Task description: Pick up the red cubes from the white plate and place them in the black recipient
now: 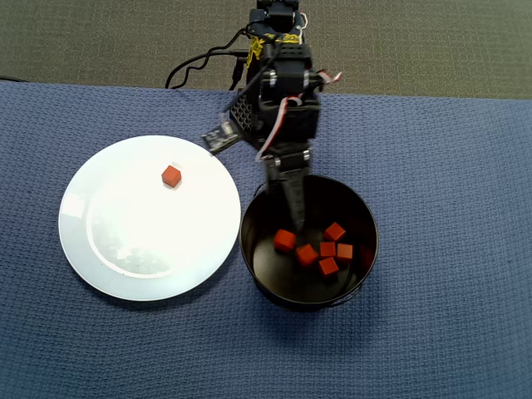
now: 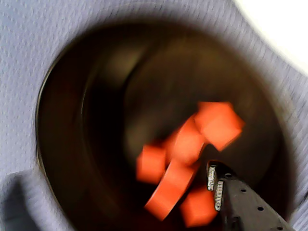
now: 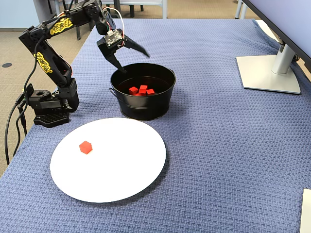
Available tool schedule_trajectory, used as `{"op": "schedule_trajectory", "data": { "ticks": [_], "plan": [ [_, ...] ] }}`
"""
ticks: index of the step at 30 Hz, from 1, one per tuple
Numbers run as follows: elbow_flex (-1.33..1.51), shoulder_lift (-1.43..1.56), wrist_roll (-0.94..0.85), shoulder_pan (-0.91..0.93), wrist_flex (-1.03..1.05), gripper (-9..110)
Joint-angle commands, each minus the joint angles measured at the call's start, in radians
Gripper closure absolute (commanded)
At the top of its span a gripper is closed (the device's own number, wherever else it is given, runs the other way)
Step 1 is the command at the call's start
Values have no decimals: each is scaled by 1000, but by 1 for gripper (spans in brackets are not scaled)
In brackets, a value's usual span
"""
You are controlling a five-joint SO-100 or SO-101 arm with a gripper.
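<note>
The black recipient (image 1: 366, 268) (image 3: 146, 104) stands to the right of the white plate (image 1: 125, 249) (image 3: 121, 179) in the overhead view. Several red cubes (image 1: 327, 249) (image 3: 139, 90) lie on its floor; in the wrist view these red cubes (image 2: 219, 122) are smeared by motion blur. One red cube (image 1: 171, 175) (image 3: 85, 147) rests alone on the plate. My gripper (image 1: 293, 218) (image 3: 134, 63) hangs over the recipient's near-arm rim, open, with nothing between its fingers. Both fingers show in the wrist view.
A blue woven cloth (image 3: 218, 160) covers the table. The arm's base (image 3: 48, 104) sits left of the pot in the fixed view, with cables (image 1: 199, 65) trailing behind it. A monitor stand (image 3: 269, 73) stands at the far right.
</note>
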Motion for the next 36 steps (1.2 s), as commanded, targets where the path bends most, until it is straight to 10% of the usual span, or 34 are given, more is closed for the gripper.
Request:
{"op": "schedule_trajectory", "data": {
  "ticks": [1,11,36],
  "plan": [
    [-38,14,-204,169,14,52],
    [293,137,-652,650,-115,78],
    [710,26,-1420,933,-597,76]
  ]
}}
